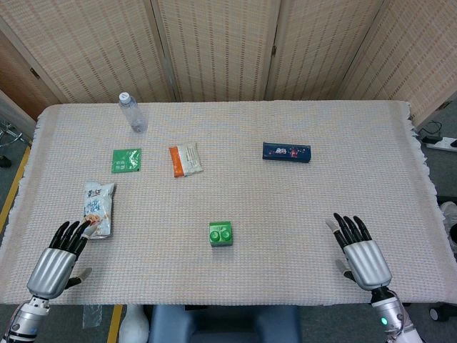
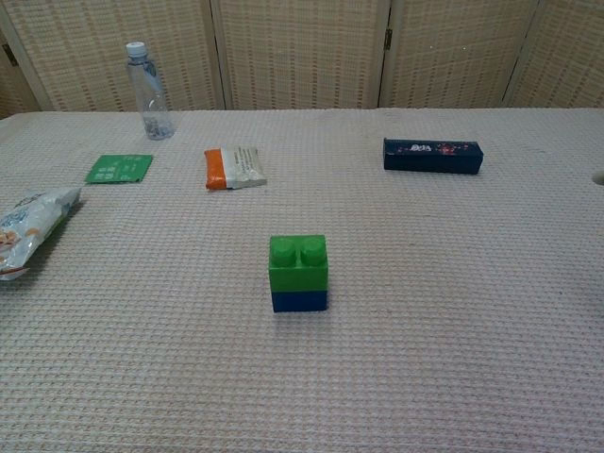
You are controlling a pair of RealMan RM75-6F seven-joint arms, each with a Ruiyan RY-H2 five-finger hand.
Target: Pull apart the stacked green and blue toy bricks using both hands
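Stacked toy bricks, a green plastic brick [image 2: 298, 262] with two round studs pressed onto a blue plastic brick [image 2: 300, 301], stand upright near the middle of your woven beige tablecloth [image 1: 300, 214], nearer its front edge; your left hand [image 1: 57, 259] and right hand [image 1: 360, 251] hover above the front corners, fingers spread, holding nothing, well apart from the stack

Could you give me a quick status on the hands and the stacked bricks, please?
Left hand and right hand open, holding nothing, at the near table edge. Green brick on blue brick, stacked, untouched, centre. Nothing in the way.
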